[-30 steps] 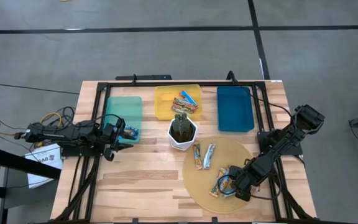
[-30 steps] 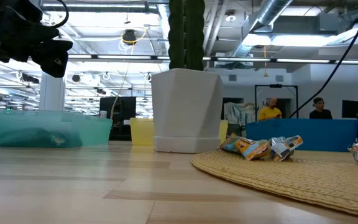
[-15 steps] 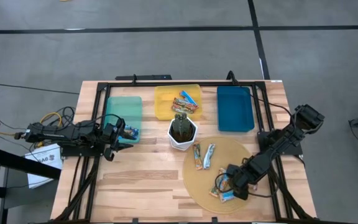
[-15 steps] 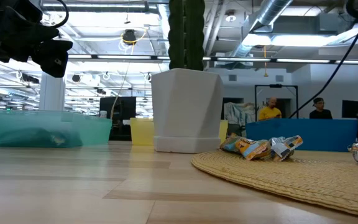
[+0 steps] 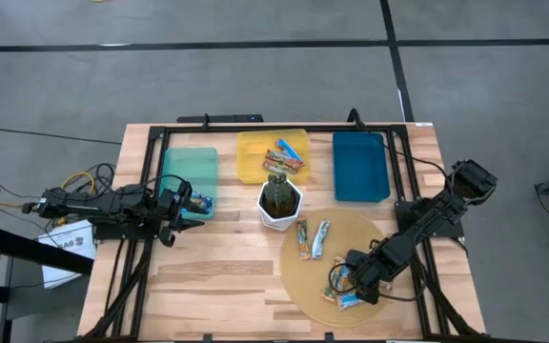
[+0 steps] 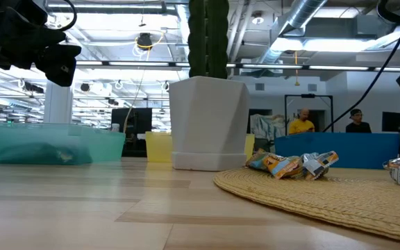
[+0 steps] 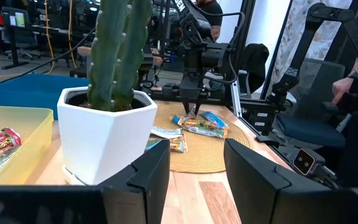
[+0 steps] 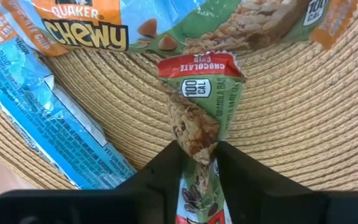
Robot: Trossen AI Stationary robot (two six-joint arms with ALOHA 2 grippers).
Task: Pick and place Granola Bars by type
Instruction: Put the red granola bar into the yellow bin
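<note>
Granola bars lie in several places. Two rest side by side on the round woven mat (image 5: 305,238); a small pile (image 5: 342,286) sits at the mat's near right. More lie in the yellow bin (image 5: 289,154), and one in the teal bin (image 5: 201,202). My right gripper (image 5: 349,274) is over the pile, shut on a green and red chocolate-chip bar (image 8: 199,118). Beside that bar lie a blue and orange bar (image 8: 166,25) and a blue one (image 8: 42,93). My left gripper (image 7: 194,180) is open and holds nothing, hovering by the teal bin's near right corner (image 5: 174,205). My right gripper pinches the green and red bar between its two fingers (image 8: 166,171) at about the wrapper's middle (image 8: 197,152), where the foil is squeezed narrow. The fingers come from above, pointing down at the mat. The bar's red end (image 8: 197,65) points away from the fingers; whether it is clear of the mat does not show.
A white pot with a cactus (image 5: 279,200) stands mid-table between the bins and the mat (image 5: 370,229). The teal bin (image 5: 187,167), the yellow bin (image 5: 255,167) and the blue bin (image 5: 360,167) line the far side. Bare wood lies at the near left (image 5: 217,286). People stand in the room beyond (image 6: 301,123).
My right gripper has shifted a little toward the table's far side over the pile at the mat's near right. In the low view, the bar at the picture's right edge has moved slightly left and up with it.
</note>
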